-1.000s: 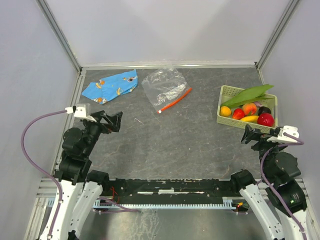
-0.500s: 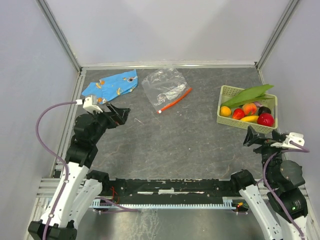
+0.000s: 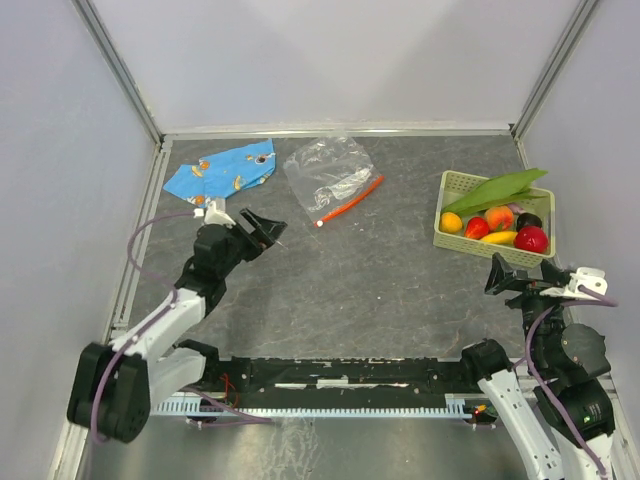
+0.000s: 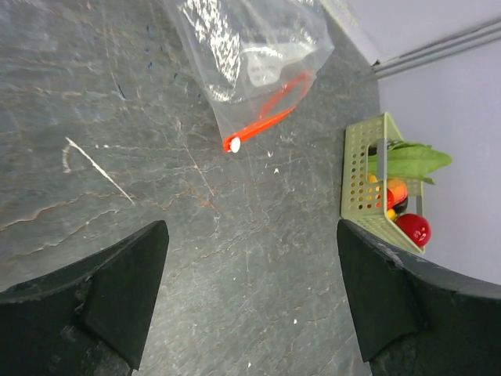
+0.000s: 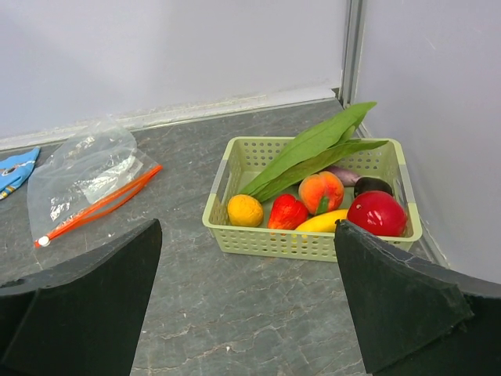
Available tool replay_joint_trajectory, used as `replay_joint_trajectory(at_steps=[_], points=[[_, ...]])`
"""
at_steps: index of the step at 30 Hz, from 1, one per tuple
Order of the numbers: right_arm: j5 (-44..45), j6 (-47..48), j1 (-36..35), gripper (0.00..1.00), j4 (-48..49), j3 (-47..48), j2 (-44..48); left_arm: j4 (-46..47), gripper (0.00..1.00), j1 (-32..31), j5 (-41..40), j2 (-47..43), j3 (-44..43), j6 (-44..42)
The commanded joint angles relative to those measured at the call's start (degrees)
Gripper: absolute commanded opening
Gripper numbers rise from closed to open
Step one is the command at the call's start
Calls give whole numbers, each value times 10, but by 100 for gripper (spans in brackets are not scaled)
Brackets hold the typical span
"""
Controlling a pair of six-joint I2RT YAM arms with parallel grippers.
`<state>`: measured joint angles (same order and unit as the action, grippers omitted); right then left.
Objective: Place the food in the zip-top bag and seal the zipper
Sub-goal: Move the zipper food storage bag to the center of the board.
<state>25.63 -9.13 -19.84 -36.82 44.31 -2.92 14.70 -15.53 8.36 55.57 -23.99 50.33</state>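
The table (image 3: 380,290) is dark grey and marble-like, between pale walls (image 3: 340,60). The left gripper (image 3: 266,230) stands wide and empty near a blue cloth (image 3: 222,170). The crinkly clear zip-top bag (image 3: 325,170), with its thin orange zipper (image 3: 352,200), lies flat at the far middle. The right wrist view shows the food (image 5: 321,192) piece by piece in the perforated green basket (image 5: 305,243); the right gripper (image 3: 502,276) is wide, empty.

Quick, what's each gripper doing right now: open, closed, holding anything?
Left gripper: open, holding nothing.
Right gripper: open, holding nothing.
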Motion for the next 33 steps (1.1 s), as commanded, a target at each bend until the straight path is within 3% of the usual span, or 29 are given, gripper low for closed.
replay_joint_trajectory(at_steps=[1, 11, 24, 29, 33], points=[[-4, 5, 2, 99, 25, 2, 5, 132, 93, -38, -31, 89, -15, 41], [-25, 4, 3, 99, 21, 3, 7, 244, 81, -60, -28, 328, -98, 68], [-34, 6, 5, 99, 22, 2, -10, 266, 64, -62, -37, 520, -231, 74], [-42, 3, 6, 99, 22, 5, -24, 283, 59, -62, -32, 559, -246, 80], [-63, -10, 6, 99, 19, 14, -53, 307, 50, -65, -18, 583, -259, 88]])
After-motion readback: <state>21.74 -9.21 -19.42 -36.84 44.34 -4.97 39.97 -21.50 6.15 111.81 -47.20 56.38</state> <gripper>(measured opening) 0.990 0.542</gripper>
